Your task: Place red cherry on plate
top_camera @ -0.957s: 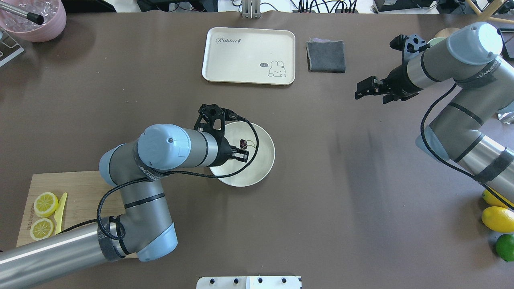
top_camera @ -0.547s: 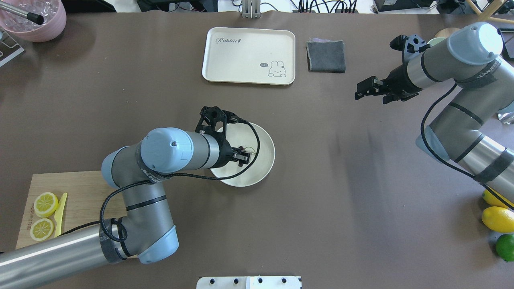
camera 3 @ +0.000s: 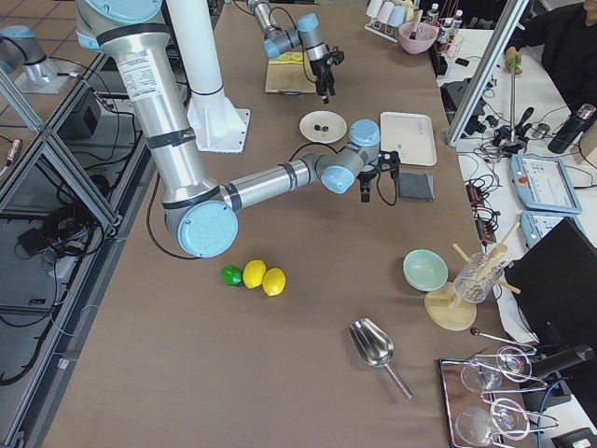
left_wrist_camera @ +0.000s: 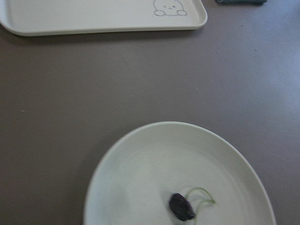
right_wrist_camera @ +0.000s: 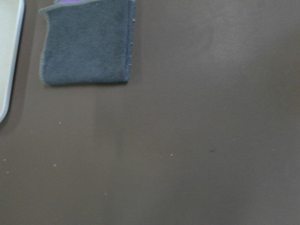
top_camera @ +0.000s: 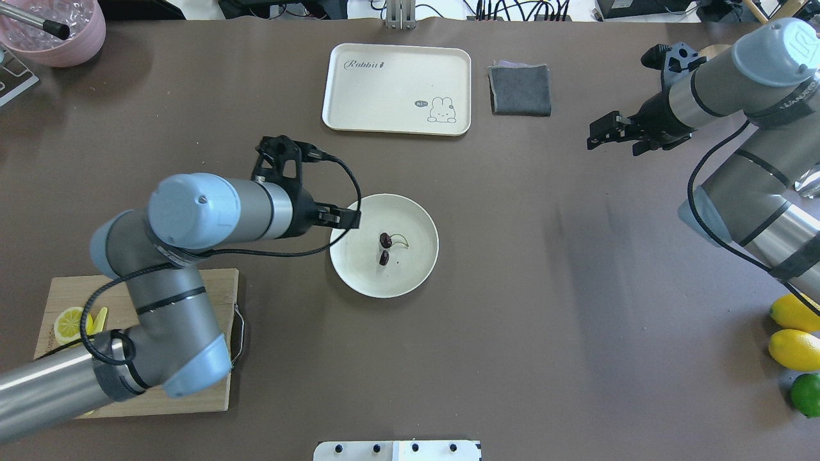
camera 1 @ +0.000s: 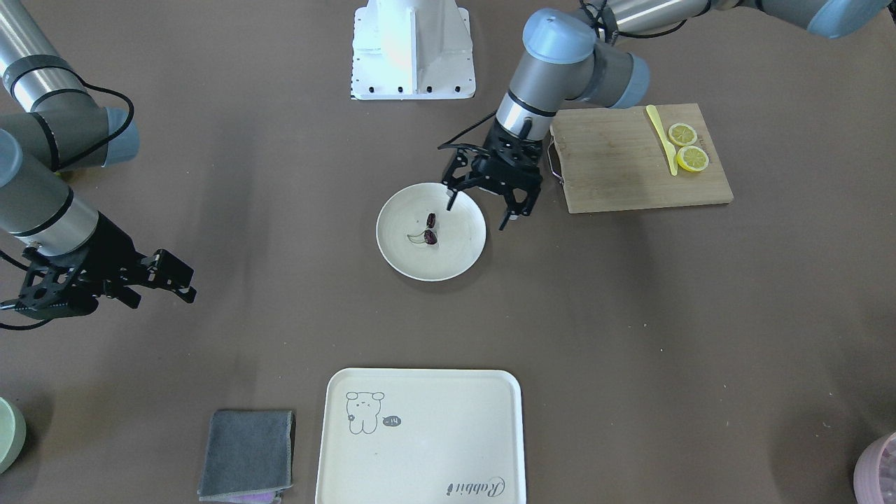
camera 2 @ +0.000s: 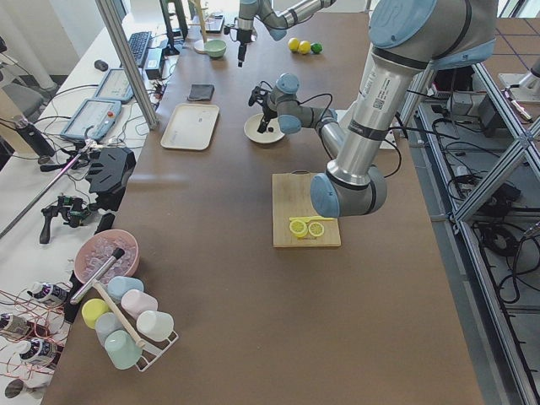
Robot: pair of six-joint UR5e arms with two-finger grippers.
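Observation:
The red cherry [top_camera: 384,248], a dark maroon pair on thin green stems, lies free near the middle of the round cream plate [top_camera: 419,272]. From across the table the red cherry [camera 1: 430,229] rests inside the plate [camera 1: 458,260]. My left gripper [top_camera: 349,219] hovers open at the plate's left rim, a little apart from the fruit, with nothing between its fingers [camera 1: 451,199]. The left wrist view looks down on the cherry [left_wrist_camera: 181,207] and the plate [left_wrist_camera: 140,140]. My right gripper [top_camera: 602,130] hangs open over bare table far to the right.
A cream tray [top_camera: 397,89] and a folded grey cloth [top_camera: 520,89] lie beyond the plate. A wooden board [camera 1: 630,161] with lemon slices [camera 1: 687,145] and a yellow knife sits under my left arm. Lemons and a lime [top_camera: 804,391] are at the right edge.
My left gripper has opened, let the cherry go onto the plate and drawn back left to the rim. The right arm has shifted slightly right and farther back.

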